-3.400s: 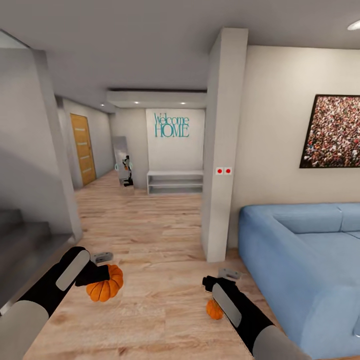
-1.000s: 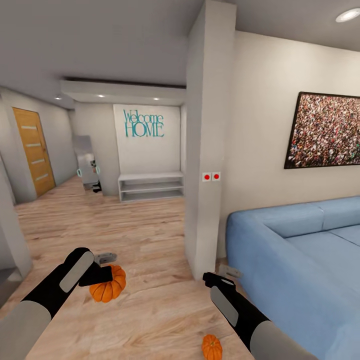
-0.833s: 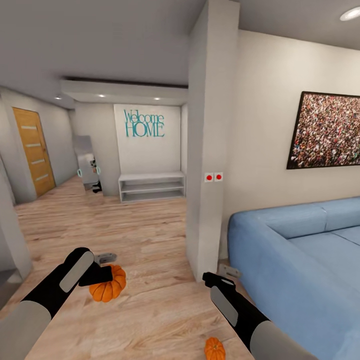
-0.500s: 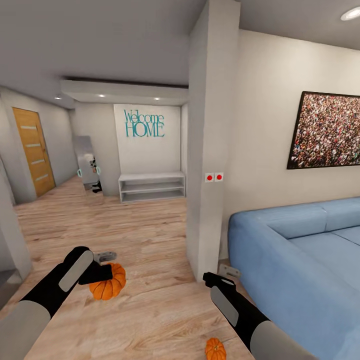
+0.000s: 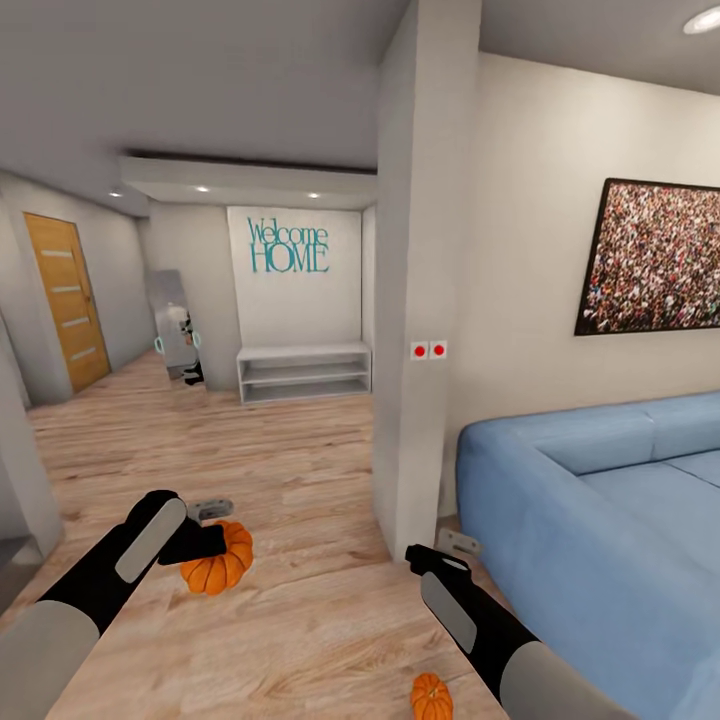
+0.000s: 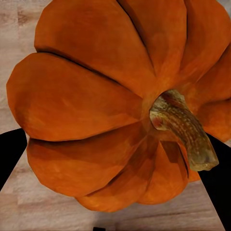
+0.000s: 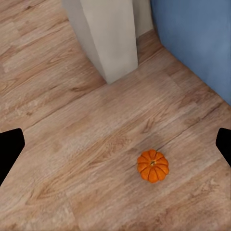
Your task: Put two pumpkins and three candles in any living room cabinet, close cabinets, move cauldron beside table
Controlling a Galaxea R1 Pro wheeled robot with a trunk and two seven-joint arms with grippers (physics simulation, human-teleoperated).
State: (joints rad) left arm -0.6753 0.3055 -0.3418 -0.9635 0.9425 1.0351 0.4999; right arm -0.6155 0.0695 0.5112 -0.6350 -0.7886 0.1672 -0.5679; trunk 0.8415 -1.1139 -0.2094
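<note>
Wood floor (image 5: 300, 470), blue sofa (image 5: 600, 500) at 3 o'clock. My left tool (image 5: 205, 543) is gripping one pumpkin (image 5: 218, 560); my right tool (image 5: 425, 557) is gaping empty, second pumpkin (image 5: 431, 697) lying on the floor beneath it.

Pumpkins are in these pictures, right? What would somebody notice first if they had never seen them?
First, the bright orange pumpkin gripped in the left gripper, huge and ribbed in the left wrist view. Next, a second pumpkin sitting alone on the wooden floor below the right gripper, whose jaws are open and empty. Then the big blue sofa on the right, and teal "Welcome HOME" lettering on the far wall.
</note>
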